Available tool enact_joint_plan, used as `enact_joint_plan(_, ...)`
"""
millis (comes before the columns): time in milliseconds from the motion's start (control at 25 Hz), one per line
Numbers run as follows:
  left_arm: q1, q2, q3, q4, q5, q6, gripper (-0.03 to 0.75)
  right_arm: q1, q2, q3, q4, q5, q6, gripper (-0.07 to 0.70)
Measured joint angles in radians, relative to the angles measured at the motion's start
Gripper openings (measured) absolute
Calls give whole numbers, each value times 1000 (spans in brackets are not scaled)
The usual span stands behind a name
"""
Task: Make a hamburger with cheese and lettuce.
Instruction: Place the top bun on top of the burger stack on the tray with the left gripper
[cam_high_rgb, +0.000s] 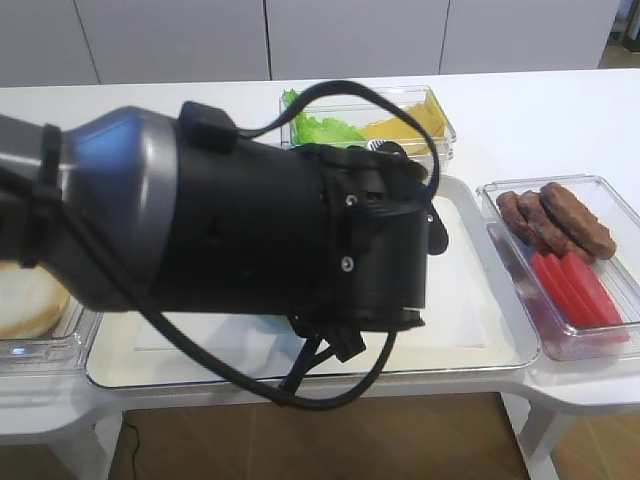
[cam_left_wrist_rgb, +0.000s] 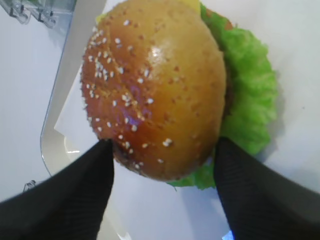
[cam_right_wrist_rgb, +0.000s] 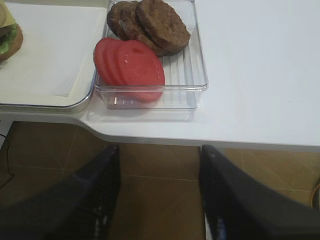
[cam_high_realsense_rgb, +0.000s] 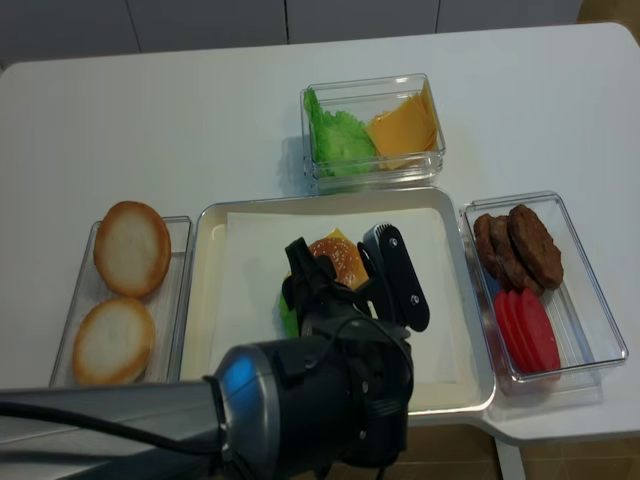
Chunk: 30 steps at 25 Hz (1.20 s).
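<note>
The hamburger (cam_left_wrist_rgb: 155, 85) stands on white paper in the metal tray (cam_high_realsense_rgb: 205, 300); its glossy sesame bun top covers the stack. The ruffled lettuce (cam_left_wrist_rgb: 250, 90) sticks out below the bun on the right. Of the cheese, only a yellow sliver (cam_left_wrist_rgb: 189, 3) peeks out at the bun's far edge. My left gripper (cam_left_wrist_rgb: 163, 145) reaches over the tray from the front, both fingertips pressed against the near sides of the bun top. My right gripper (cam_right_wrist_rgb: 160, 150) hangs open and empty over the floor, in front of the table's edge. The hamburger's edge (cam_right_wrist_rgb: 7, 35) also shows in the right wrist view.
A clear box (cam_high_realsense_rgb: 372, 130) behind the tray holds green leaves and orange-yellow slices. Another box (cam_high_realsense_rgb: 540, 290) on the right holds brown patties and tomato slices. Two pale bun halves lie in a container (cam_high_realsense_rgb: 120, 290) on the left. My left arm's body (cam_high_rgb: 250, 230) blocks most of the exterior high view.
</note>
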Motion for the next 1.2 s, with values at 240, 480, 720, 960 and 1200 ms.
enact_joint_plan(240, 0, 0, 0, 16, 0, -37, 459, 0, 0, 0, 0, 0, 4, 387)
enact_joint_plan(480, 0, 2, 0, 23, 0, -50, 459, 0, 0, 0, 0, 0, 4, 387)
enact_joint_plan(720, 0, 2, 0, 23, 0, -56, 459, 0, 0, 0, 0, 0, 4, 387)
enact_joint_plan(960, 0, 2, 0, 16, -2, -74, 491, 0, 0, 0, 0, 0, 4, 387)
enact_joint_plan(1200, -12, -24, 0, 14, -3, -76, 579, 0, 0, 0, 0, 0, 4, 387)
